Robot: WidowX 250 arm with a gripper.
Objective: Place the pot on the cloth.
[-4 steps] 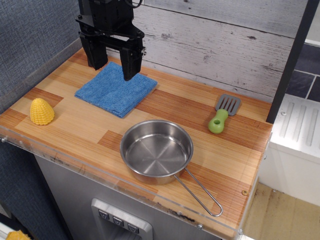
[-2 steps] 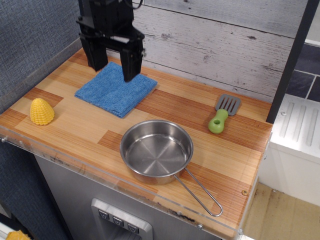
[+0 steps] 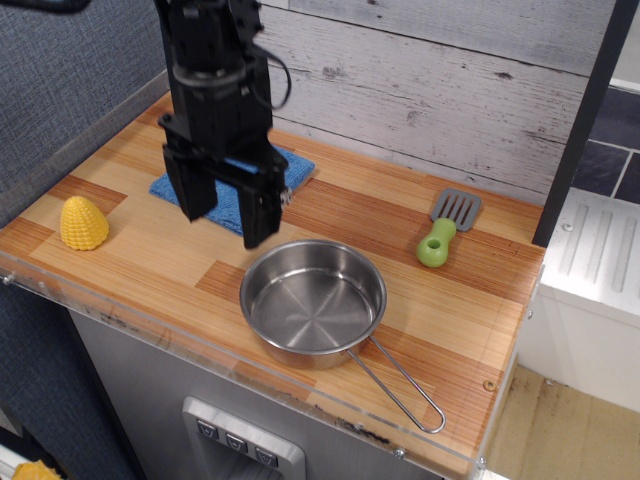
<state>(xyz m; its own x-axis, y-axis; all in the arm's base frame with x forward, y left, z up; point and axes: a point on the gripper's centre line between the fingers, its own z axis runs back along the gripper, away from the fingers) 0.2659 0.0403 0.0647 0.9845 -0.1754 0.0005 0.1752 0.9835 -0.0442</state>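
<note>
The pot [image 3: 313, 306] is a shallow shiny steel pan on the wooden counter near the front edge, its long wire loop handle [image 3: 400, 385] pointing to the front right. The cloth [image 3: 232, 185] is a blue towel at the back left, mostly hidden behind my arm. My black gripper [image 3: 227, 217] hangs open and empty above the counter, just left of the pot's rim and in front of the cloth.
A yellow toy corn [image 3: 83, 223] lies at the left edge. A grey spatula with a green handle [image 3: 445, 227] lies at the right. A grey plank wall [image 3: 450, 90] backs the counter. A clear plastic lip [image 3: 200, 345] runs along the front edge.
My gripper has moved forward and down, from above the cloth's far side to a spot near the pot's left rim. The pot and cloth have not moved.
</note>
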